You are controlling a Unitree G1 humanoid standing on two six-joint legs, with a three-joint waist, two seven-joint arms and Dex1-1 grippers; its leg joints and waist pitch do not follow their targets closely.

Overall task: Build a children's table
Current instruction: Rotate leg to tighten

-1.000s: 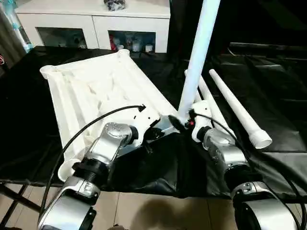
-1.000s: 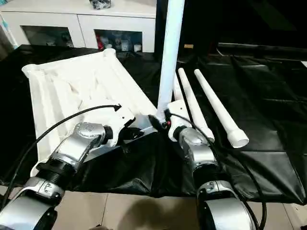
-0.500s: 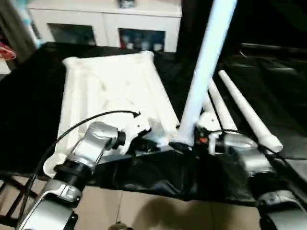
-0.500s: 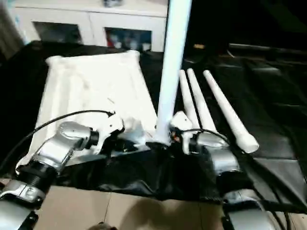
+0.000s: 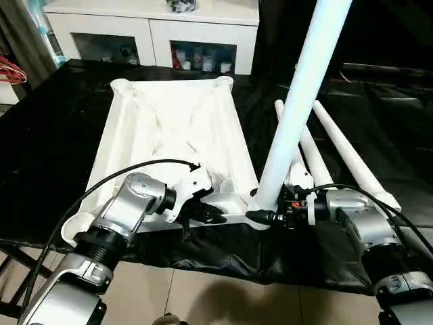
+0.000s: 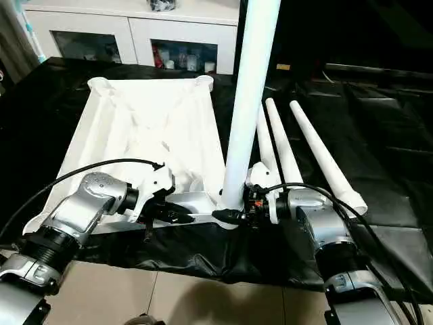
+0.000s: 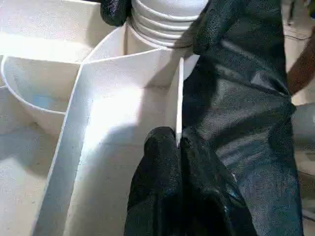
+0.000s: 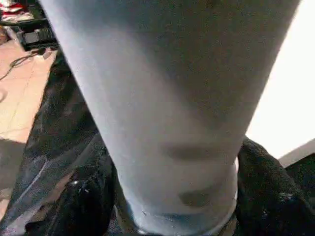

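Now the right end effector [image 5: 265, 217] has narrowed around the leg [image 5: 298, 101].

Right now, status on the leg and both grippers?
Left gripper shut on tabletop rim. Right gripper around upright leg at the corner socket. Three legs lying spare.

Upright leg [image 5: 298, 101] between tabletop [image 5: 172, 135] and three lying legs [image 5: 338, 152], blocking sideways passage.

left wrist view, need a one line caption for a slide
Left gripper pinching the tabletop rim while the right gripper's fingers flank the threaded base of the upright leg at the corner socket.
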